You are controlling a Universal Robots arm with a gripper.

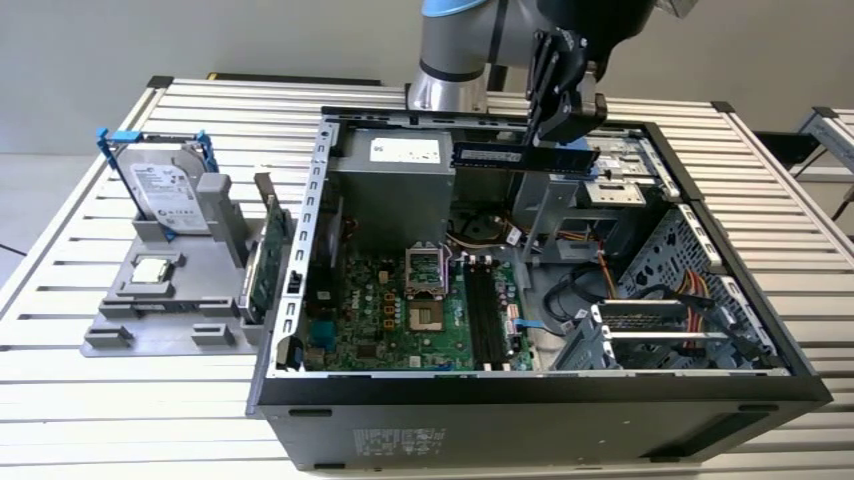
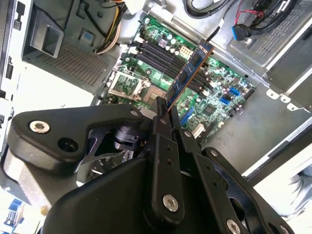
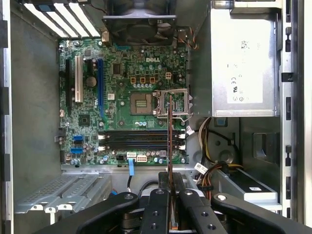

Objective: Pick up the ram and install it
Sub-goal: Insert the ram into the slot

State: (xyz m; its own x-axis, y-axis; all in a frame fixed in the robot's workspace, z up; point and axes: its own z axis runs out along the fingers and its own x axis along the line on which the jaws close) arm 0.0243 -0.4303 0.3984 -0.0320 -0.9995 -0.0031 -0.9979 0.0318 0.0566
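Tool: the tool (image 1: 571, 138) is clamped on the ram (image 1: 518, 155), gripping it near the middle of its length.
Ram: it is held aloft with its long edge level, over the far part of the open computer case (image 1: 534, 385) and not seated in any slot.
Wrist views: both show the ram, edge-on (image 3: 169, 131) (image 2: 187, 73) in the first and with its chip-covered face at a slant in the second, reaching out from the fingertips (image 3: 160, 181) (image 2: 160, 108) over the green motherboard (image 3: 117, 87).
Memory slots: these are dark parallel rows on the motherboard (image 3: 139, 139), below the ram and beside the processor socket (image 3: 141, 103).
Power supply: a grey box (image 1: 387, 190) sits inside the case, just beside the ram in the exterior view.
Outside the case: toward the exterior view's left, a hard drive (image 1: 171, 195) in a blue frame and a green card (image 1: 274, 255) stand on a grey holder (image 1: 160, 300) on the slatted tabletop (image 1: 120, 400).
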